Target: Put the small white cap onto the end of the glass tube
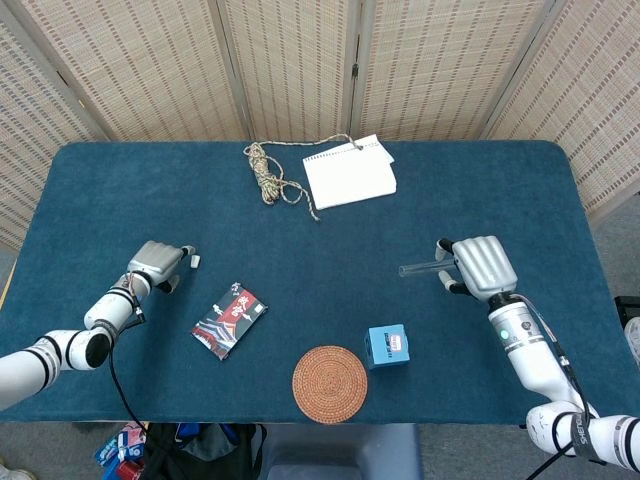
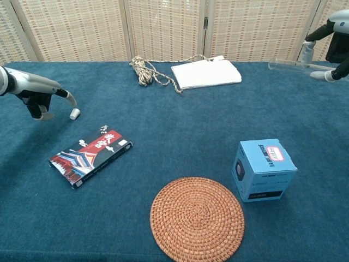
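The small white cap (image 1: 196, 261) (image 2: 74, 113) lies on the blue cloth at the left. My left hand (image 1: 157, 264) (image 2: 39, 93) is low beside it, fingers curled, one fingertip (image 2: 71, 100) almost touching the cap; it holds nothing. At the right, my right hand (image 1: 478, 265) (image 2: 334, 38) grips the clear glass tube (image 1: 418, 268) (image 2: 289, 65), which lies level and juts out to the left above the table. Only part of that hand shows in the chest view.
A patterned flat packet (image 1: 229, 319) lies just right of the cap. A round woven coaster (image 1: 329, 384) and a blue box (image 1: 387, 346) sit near the front edge. A coiled rope (image 1: 268, 174) and a white notepad (image 1: 349, 171) lie at the back.
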Controlling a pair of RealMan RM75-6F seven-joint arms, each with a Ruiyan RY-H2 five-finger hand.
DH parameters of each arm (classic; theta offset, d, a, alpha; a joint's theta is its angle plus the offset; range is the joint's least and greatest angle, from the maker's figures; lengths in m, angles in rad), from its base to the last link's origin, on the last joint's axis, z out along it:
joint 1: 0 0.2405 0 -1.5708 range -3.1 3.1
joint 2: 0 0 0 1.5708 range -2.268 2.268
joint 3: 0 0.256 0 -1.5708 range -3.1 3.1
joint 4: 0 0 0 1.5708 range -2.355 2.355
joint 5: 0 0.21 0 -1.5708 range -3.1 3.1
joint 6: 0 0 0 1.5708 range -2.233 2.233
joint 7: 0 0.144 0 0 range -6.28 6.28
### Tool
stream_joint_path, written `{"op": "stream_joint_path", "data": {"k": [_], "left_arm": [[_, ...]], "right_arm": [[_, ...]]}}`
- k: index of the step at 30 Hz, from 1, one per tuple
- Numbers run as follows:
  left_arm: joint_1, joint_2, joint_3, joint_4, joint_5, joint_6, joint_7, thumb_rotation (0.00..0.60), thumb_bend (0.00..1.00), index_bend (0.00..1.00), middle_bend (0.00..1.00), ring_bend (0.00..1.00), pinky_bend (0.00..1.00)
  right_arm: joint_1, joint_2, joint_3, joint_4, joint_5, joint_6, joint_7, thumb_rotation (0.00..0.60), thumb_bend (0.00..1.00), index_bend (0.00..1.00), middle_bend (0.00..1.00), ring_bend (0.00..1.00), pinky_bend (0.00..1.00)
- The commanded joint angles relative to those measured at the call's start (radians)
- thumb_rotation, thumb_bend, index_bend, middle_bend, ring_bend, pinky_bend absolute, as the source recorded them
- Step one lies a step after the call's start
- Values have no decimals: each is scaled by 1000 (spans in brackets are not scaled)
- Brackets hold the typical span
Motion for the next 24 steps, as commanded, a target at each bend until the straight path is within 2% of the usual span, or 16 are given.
{"op": "stream_joint_path", "data": {"k": [1, 12, 24], "left_arm": [[-22, -19, 22, 13, -37, 12, 17, 600, 503, 129, 949, 958, 966], [-63, -33, 75, 18, -110, 16, 44, 600, 502, 128, 949, 957, 966], [-74, 13, 122, -74, -131, 61, 53, 600, 503, 133, 945, 951, 966]], "right_arm": [[-3, 0, 2, 2, 1, -4, 2, 600, 573, 857, 1000, 1000, 1000], [-9, -3, 10, 11, 5, -22, 4, 600, 573, 857, 1000, 1000, 1000], [-21, -10, 21, 30, 4, -26, 22, 600, 573, 858, 1000, 1000, 1000]]}}
